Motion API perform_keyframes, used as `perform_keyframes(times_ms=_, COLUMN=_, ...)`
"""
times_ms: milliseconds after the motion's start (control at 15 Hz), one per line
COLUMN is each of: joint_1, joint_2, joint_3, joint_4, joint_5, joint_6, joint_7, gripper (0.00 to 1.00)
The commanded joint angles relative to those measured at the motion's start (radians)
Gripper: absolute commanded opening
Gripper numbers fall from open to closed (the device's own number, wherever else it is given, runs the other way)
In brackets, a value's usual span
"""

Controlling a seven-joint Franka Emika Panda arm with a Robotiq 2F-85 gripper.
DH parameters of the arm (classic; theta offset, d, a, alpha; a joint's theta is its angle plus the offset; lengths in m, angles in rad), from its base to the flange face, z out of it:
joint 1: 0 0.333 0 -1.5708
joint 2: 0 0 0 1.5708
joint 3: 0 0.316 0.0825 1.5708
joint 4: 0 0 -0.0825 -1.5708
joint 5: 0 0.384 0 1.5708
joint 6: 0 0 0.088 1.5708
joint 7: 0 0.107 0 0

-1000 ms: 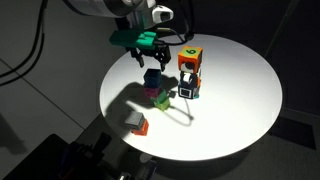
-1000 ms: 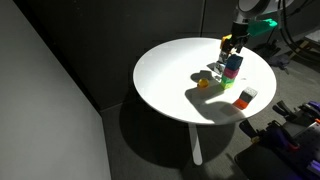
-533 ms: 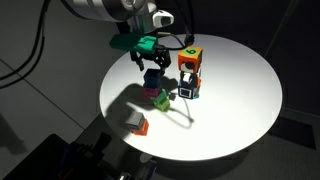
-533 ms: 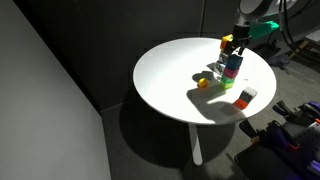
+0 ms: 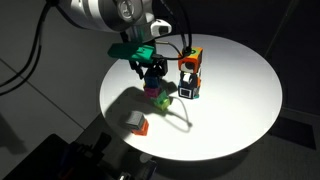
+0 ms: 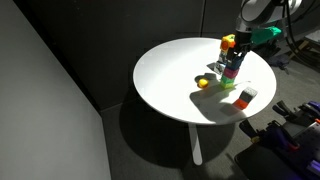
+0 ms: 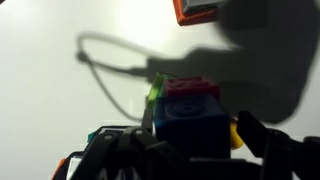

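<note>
1. Now, at the gripper: stands with jaws wide, flanks the blue block on both sides (no clasp to be seen)
2. Tops a magenta block and a green block, mid white table
3. Sits just beside an orange block on a black-and-white block
4. Leaves a red block well apart, by the rim

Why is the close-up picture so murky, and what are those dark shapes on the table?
Wrist view: the blocks sit close to the lens, blurred and dark, the fingers near silhouettes; a broad shadow and a thin looping one fall on the table. Both exterior views: a brightly lit table in a dark room, hard shadows beside the blocks.
</note>
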Motion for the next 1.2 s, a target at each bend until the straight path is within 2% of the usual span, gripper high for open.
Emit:
perform_keyframes(times_ms=0, joint_1=0.008, joint_2=-0.016, joint_3=-0.011, joint_4=-0.028, joint_5=-0.022, joint_6=0.029, joint_7=-0.001, gripper=0.56)
perform_keyframes(times_ms=200, joint_1=0.006, joint_2=-0.036, joint_3=-0.002, joint_4=-0.038, joint_5=-0.018, joint_6=0.014, joint_7=-0.021, gripper=0.34)
perform_keyframes(times_ms=667, joint_1=0.019, joint_2=-0.095, joint_3=0.022, joint_4=-0.033, joint_5=-0.002, joint_6=-0.023, joint_7=-0.054, gripper=0.32)
perform_keyframes(times_ms=1133, joint_1=0.056, joint_2=-0.07, joint_3=0.065, joint_4=0.018, joint_5=0.034, joint_6=-0.02, joint_7=-0.072, gripper=0.32)
